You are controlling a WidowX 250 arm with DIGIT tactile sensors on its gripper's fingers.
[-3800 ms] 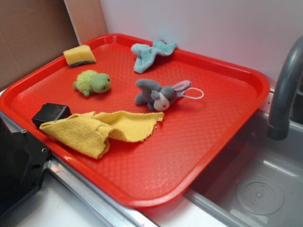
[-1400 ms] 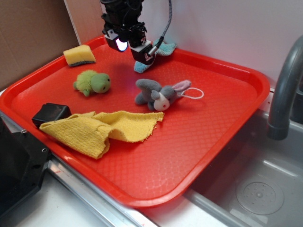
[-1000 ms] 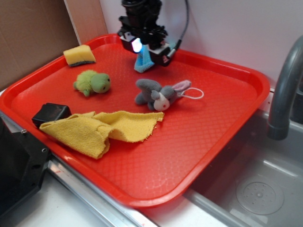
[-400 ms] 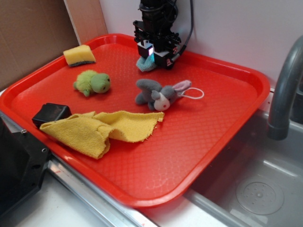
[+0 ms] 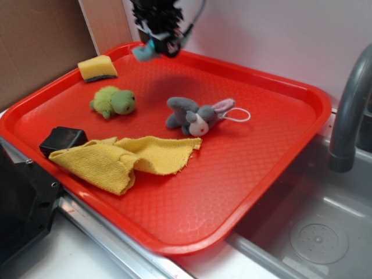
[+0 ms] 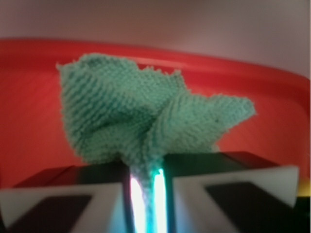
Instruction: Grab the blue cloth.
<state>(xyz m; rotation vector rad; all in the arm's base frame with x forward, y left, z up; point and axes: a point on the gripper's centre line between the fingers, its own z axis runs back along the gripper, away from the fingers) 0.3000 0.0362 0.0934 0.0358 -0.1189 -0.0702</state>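
One end effector [image 5: 157, 42] is pinching the blue cloth [image 6: 146, 116], jaws clamped on a bunched fold, holding it in the air above the red tray's [image 5: 279, 151] far-left corner, near the yellow sponge [image 5: 97, 67].

No readable text, labels, brands or numbers in either view.

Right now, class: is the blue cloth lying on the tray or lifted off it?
Lifted off. The blue cloth hangs bunched, pinched in the gripper above the red tray.
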